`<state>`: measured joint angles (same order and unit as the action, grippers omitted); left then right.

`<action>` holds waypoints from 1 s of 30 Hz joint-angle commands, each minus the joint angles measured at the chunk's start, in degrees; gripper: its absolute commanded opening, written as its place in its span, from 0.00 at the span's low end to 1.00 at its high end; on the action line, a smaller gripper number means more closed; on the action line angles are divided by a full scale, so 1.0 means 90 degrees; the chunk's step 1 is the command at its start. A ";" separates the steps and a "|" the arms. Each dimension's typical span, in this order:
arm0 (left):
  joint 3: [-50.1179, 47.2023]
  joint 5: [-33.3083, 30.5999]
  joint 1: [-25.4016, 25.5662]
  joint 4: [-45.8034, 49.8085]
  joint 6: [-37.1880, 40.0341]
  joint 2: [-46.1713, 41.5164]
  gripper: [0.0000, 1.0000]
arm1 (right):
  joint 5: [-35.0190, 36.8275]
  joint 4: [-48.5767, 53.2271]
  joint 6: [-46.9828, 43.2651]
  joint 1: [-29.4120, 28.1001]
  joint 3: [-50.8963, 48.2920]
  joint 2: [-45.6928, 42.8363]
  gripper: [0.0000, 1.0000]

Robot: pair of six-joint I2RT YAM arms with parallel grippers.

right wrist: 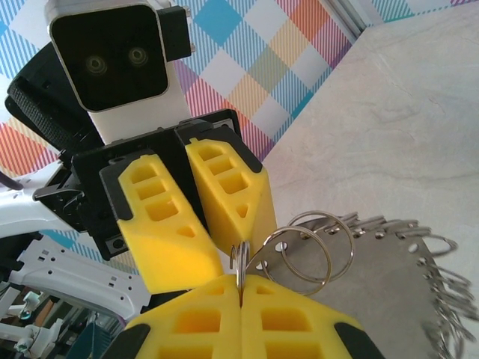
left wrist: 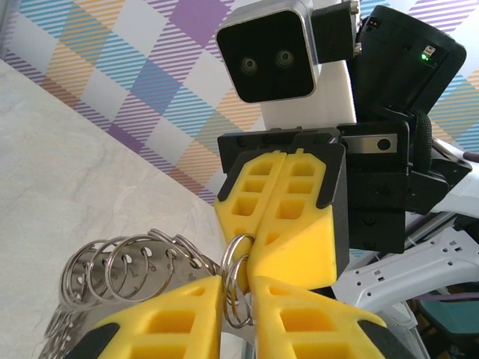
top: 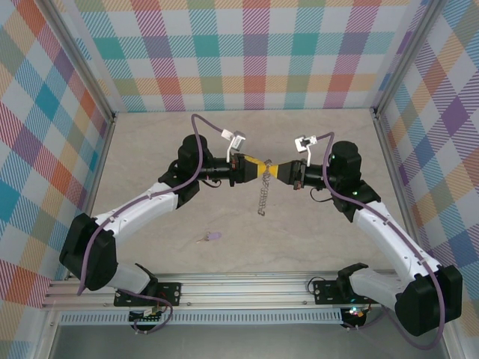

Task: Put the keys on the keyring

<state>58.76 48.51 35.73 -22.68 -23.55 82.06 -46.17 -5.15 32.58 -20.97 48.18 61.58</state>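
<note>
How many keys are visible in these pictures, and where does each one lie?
1. The key, with a lilac head, lies flat on the near part of the table, left of centre, apart from the keyring. Other keys may be hidden from the cameras.

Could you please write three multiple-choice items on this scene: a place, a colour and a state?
1. Where is the key? A. lying on the table B. threaded on the keyring C. in a gripper
2. What colour is the key's head? A. green B. lilac C. red
3. The jaws of the right gripper are: A. wide open B. shut on the key C. shut on a keyring loop
Answers: 1 A, it lies flat, apart from the ring; 2 B, the head looks pale purple; 3 C, they press together on a small loop.
</note>
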 commanded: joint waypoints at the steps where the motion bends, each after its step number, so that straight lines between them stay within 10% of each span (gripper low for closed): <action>1: 0.0192 0.0226 0.0129 -0.0268 0.0058 -0.0024 0.13 | -0.0107 -0.0336 0.0040 -0.0023 -0.0075 0.0053 0.00; 12: 0.0170 0.0162 0.0189 -0.0301 0.0090 -0.0040 0.00 | -0.0114 -0.0438 0.0164 -0.0023 -0.0066 0.0057 0.00; 15: 0.0134 0.0033 0.0191 -0.0303 0.0146 -0.0074 0.00 | 0.0281 0.0018 -0.0015 0.0029 0.0054 -0.0141 0.46; 19: 0.0053 -0.0116 0.0191 -0.0322 0.0211 -0.0162 0.00 | 0.0554 0.0208 0.0046 0.0300 -0.0005 -0.0575 0.67; 30: -0.0029 -0.0171 0.0191 -0.0361 0.0308 -0.0218 0.00 | 0.0334 -0.0230 0.0344 0.0371 -0.0357 -0.0695 0.62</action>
<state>58.65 46.85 36.69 -22.68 -22.04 82.00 -41.50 -4.27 34.59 -17.69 46.24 54.76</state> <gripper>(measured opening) 0.051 0.625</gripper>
